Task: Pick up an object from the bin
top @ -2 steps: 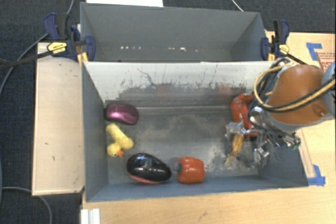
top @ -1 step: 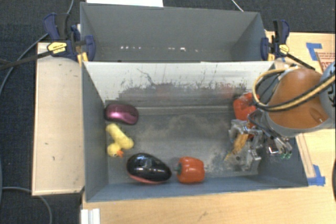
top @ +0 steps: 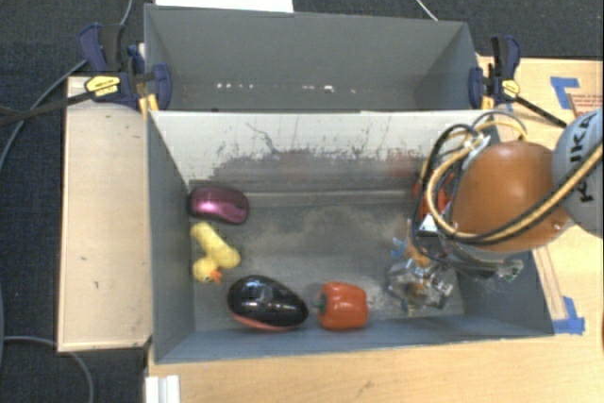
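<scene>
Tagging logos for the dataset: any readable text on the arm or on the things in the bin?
"KUK": dark letters on the grey arm link; anything after them cannot be made out.
No text can be read on the purple mouse, yellow duck, black mouse or red pepper.

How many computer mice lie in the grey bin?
2. A purple mouse lies by the left wall, beside the yellow duck; a black mouse lies at the near wall, left of the red pepper. The arm may hide more.
</scene>
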You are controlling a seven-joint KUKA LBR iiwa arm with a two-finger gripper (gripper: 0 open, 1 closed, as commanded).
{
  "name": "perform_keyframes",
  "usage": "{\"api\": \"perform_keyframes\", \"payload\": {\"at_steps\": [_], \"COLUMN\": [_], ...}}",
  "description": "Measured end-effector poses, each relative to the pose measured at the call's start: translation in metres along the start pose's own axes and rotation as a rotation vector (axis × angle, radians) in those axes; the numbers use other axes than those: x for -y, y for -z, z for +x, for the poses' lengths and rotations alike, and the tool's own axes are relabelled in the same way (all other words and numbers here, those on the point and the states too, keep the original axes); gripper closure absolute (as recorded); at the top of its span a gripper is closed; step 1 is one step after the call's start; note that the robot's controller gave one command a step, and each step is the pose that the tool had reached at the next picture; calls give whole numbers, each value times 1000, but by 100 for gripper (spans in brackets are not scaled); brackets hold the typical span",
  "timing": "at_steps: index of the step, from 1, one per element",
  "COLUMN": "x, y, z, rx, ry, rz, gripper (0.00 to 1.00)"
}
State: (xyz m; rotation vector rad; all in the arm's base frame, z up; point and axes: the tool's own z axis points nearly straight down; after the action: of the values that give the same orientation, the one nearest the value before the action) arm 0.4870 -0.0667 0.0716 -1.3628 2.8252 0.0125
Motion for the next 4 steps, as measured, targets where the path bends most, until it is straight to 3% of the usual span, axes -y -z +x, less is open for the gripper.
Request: {"api": "perform_keyframes", "payload": {"at_steps": [4], "x": [-3], "y": [13], "z": [-1], "rx": [0], "ry": [23], "rz": [-3], "gripper": [100]}}
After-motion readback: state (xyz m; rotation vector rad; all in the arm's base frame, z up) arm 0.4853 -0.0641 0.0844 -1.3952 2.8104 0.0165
